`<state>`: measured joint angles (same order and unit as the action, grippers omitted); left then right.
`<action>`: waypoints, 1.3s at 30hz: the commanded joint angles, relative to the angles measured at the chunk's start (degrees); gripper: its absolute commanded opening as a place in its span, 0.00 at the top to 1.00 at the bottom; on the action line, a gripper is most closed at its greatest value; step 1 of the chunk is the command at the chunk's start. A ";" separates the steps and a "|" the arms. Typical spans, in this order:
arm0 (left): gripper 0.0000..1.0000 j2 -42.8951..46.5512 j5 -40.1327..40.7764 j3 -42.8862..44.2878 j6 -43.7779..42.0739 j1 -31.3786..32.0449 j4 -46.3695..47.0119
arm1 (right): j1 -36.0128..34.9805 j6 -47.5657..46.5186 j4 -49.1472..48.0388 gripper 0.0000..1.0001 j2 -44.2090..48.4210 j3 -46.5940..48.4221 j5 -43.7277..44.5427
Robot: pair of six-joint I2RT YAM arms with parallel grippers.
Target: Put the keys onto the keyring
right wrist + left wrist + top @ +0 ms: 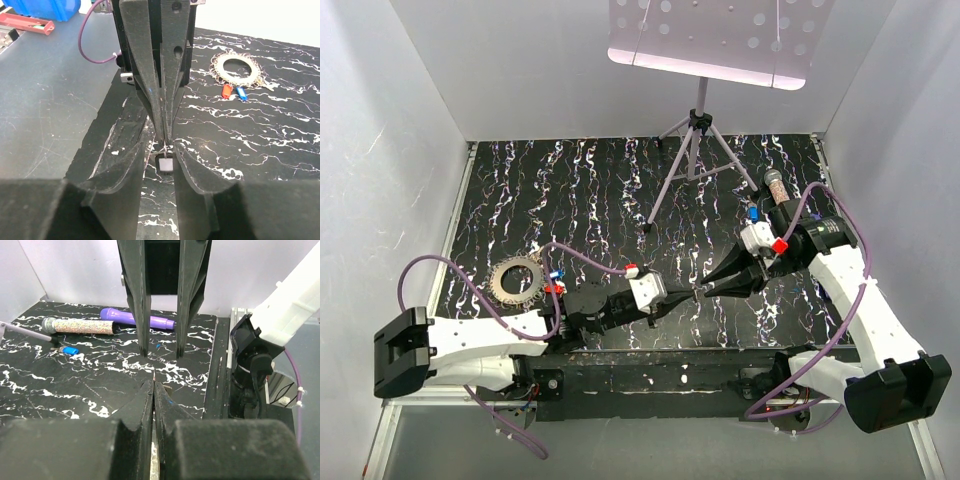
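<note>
Left end effector (165, 134) is pinching fully together over the near middle of the table (280, 130). What looks like a small silver key (165, 163) is hanging just below its tips on a fine wire loop. I cannot tell whether the pads are biting the loop or the key's edge.

Right end effector (161, 353) is facing it nose to nose. Its fingers are standing partly apart on either side of the left tips and the hanging key, and they are gripping nothing as far as these views show.

That key is looking light, thin, stiff and slick, so it is likely to swivel or slip in a point grip. Flat across the faces of its head is probably the best hold, leaving the hole clear for threading.

Further off, well apart on the left arm's side, the keyring (218, 69) is lying flat on the table. A red key (226, 90) and a blue key (241, 92) are sitting at its rim. The ring is looking broad and stiff, likely to skate if pushed, so pinching it close beside its opening seems wise.

Farther still, toward the back right, another blue-headed key (70, 350) is lying near a glittery microphone (82, 326) and a purple cylinder (135, 317).
</note>
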<state>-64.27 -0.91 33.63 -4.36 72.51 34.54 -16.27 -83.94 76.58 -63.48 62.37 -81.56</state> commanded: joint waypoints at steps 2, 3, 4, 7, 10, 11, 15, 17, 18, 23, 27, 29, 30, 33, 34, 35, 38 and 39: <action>1.00 5.55 -0.83 -3.39 -5.47 0.26 -0.88 | -0.16 -0.08 14.65 0.62 -0.06 3.90 0.51; 1.00 6.43 -1.20 -3.74 -6.53 0.26 -1.32 | -0.16 -0.08 14.65 0.61 0.03 4.25 1.39; 1.00 7.40 -1.72 -3.74 -8.02 0.18 -2.54 | -0.16 -0.08 14.74 0.61 0.20 4.77 2.71; 1.00 9.42 -4.10 -3.31 -10.92 0.26 -5.71 | -1.04 1.14 14.83 0.58 -0.23 7.58 7.98; 1.00 10.22 -5.42 -2.95 -13.04 0.26 -6.77 | -2.35 2.11 14.92 0.54 -1.03 9.52 12.20; 1.00 10.48 -5.25 -3.21 -12.95 0.26 -6.16 | -2.62 2.12 14.92 0.53 -1.20 9.79 12.30; 1.00 10.40 -4.11 -6.46 -10.33 0.26 2.08 | -4.64 1.33 14.83 0.53 -1.99 9.88 9.41; 1.00 9.78 -3.05 -7.78 -8.57 0.26 6.83 | -5.61 1.32 14.83 0.53 -2.52 9.79 7.48; 1.00 9.26 -2.53 -8.14 -7.60 0.26 8.33 | -5.87 1.24 14.74 0.54 -2.78 9.88 6.77; 1.00 6.97 -0.77 -9.54 -4.43 0.26 15.80 | -6.75 2.03 14.83 0.57 -4.19 11.55 4.13; 1.00 6.26 0.12 -10.42 -2.85 0.26 19.68 | -7.46 2.03 14.65 0.59 -4.72 11.20 2.55; 1.00 5.74 1.86 -10.77 -2.23 0.26 21.43 | -7.46 2.03 14.74 0.60 -4.72 11.02 1.85; 1.00 5.56 2.05 -10.86 -1.88 0.26 21.96 | -7.54 2.11 14.74 0.60 -4.72 11.02 1.58; 1.00 4.95 2.49 -11.13 -1.27 0.26 23.81 | -7.55 2.29 14.66 0.62 -4.72 11.11 0.62; 1.00 4.68 2.58 -11.04 -1.18 0.26 24.25 | -7.55 2.38 14.74 0.63 -4.81 11.28 0.26; 1.00 4.16 2.58 -10.95 -0.92 0.26 24.43 | -7.55 2.47 14.66 0.63 -4.98 11.46 -0.17; 1.00 3.28 2.31 -10.78 -0.21 0.18 25.92 | -7.72 2.55 14.74 0.63 -5.42 11.64 -0.88; 1.00 2.84 2.31 -10.69 -0.04 0.26 26.27 | -7.81 2.55 14.74 0.63 -5.60 11.64 -1.06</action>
<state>-60.69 0.32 22.96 -5.58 72.51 57.14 -23.64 -82.00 76.60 -68.16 71.57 -79.18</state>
